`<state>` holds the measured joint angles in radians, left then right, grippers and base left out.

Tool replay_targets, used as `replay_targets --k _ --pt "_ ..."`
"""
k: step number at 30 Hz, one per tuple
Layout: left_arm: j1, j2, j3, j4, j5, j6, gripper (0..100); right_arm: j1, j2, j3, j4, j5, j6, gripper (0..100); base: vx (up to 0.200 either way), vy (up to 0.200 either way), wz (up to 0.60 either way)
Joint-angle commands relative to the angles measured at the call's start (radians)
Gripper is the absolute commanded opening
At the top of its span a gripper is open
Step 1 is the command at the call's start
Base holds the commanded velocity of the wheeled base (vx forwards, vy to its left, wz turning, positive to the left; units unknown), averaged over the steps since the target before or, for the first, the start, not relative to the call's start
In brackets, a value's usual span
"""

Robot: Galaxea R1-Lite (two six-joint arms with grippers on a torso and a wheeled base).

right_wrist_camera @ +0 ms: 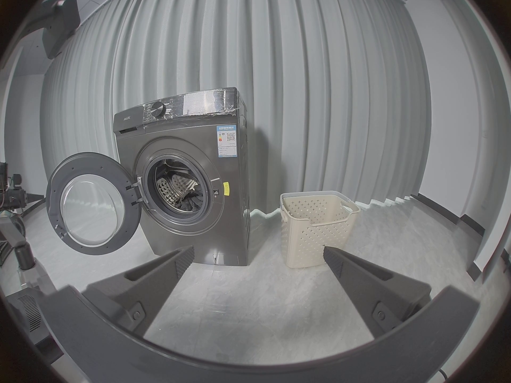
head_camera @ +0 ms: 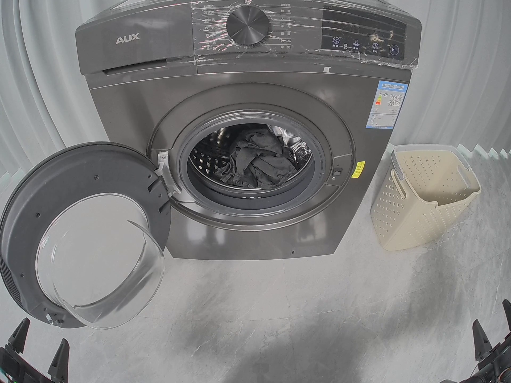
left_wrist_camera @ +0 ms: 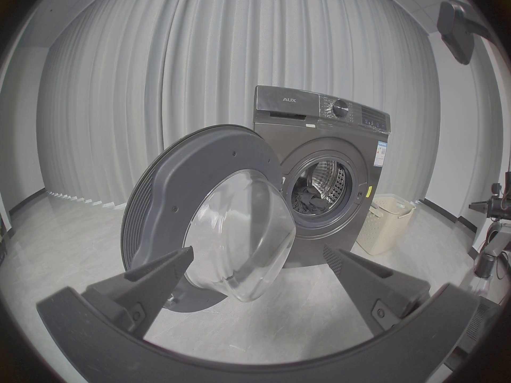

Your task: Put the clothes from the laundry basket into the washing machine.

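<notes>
Dark clothes [head_camera: 257,158] lie in the open washing machine [head_camera: 245,118]; laundry basket [head_camera: 426,200] stands beside it.

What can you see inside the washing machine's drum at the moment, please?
A crumpled heap of dark grey clothes lies in the drum, whose perforated metal wall shows beside it. Whatever is beneath or behind the heap is covered.
</notes>
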<state>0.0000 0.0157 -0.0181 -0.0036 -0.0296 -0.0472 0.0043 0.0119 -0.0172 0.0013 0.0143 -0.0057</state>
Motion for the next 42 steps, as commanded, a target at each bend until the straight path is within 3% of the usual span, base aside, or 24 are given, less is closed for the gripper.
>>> replay_targets --k 1,2,3,4,5,7,9,10,12,14,18,21,24,35,42 --pt "0.002 -0.016 -0.002 -0.003 0.002 0.032 100 0.000 -0.012 0.017 0.000 0.000 0.000 100 0.000 0.000 0.00" --pt "0.002 -0.016 -0.002 -0.004 0.008 0.053 100 0.000 -0.012 0.017 0.000 0.000 0.000 100 0.000 0.000 0.00" --pt "0.002 -0.016 0.000 -0.007 0.040 0.109 100 0.000 -0.012 0.017 0.000 0.000 0.000 100 0.000 0.000 0.00" --pt "0.000 -0.014 -0.011 0.007 0.074 0.133 100 0.000 -0.012 0.017 0.000 0.000 0.000 100 0.000 0.000 0.00" --pt "0.000 -0.014 -0.011 0.008 0.100 0.119 100 0.000 -0.012 0.017 0.000 0.000 0.000 100 0.000 0.000 0.00" --pt "0.002 -0.016 -0.006 0.004 0.120 0.060 100 0.000 -0.012 0.017 0.000 0.000 0.000 100 0.000 0.000 0.00" --pt "0.000 -0.016 0.010 0.004 0.083 0.013 100 0.000 -0.012 0.017 0.000 0.000 0.000 100 0.000 0.000 0.00" --pt "0.000 -0.014 0.017 0.002 0.050 0.010 100 0.000 -0.012 0.017 0.000 0.001 0.000 100 0.000 0.000 0.00" --pt "0.000 -0.016 0.018 0.004 0.016 0.023 100 0.000 -0.012 0.017 0.000 0.000 0.000 100 0.000 0.000 0.00" --pt "0.000 -0.016 0.018 0.004 0.019 0.033 100 0.000 -0.012 0.017 0.000 0.000 0.000 100 0.000 0.000 0.00" --pt "0.000 -0.016 0.018 0.002 0.020 0.023 100 0.000 -0.012 0.017 0.000 0.000 0.000 100 0.000 0.000 0.00" --pt "0.000 -0.016 0.018 0.004 0.023 0.035 100 0.000 -0.012 0.017 0.000 0.000 0.000 100 0.000 0.000 0.00" --pt "0.000 -0.016 0.018 0.004 0.034 0.026 100 0.000 -0.012 0.017 0.000 0.000 0.000 100 0.000 0.000 0.00" --pt "0.002 -0.016 0.018 0.005 0.034 0.035 100 0.000 -0.012 0.017 0.000 0.000 0.000 100 0.000 0.055 0.00" --pt "0.000 -0.016 0.018 0.005 0.036 0.030 100 0.000 -0.012 0.017 0.000 0.000 0.000 100 -0.171 0.000 0.00"
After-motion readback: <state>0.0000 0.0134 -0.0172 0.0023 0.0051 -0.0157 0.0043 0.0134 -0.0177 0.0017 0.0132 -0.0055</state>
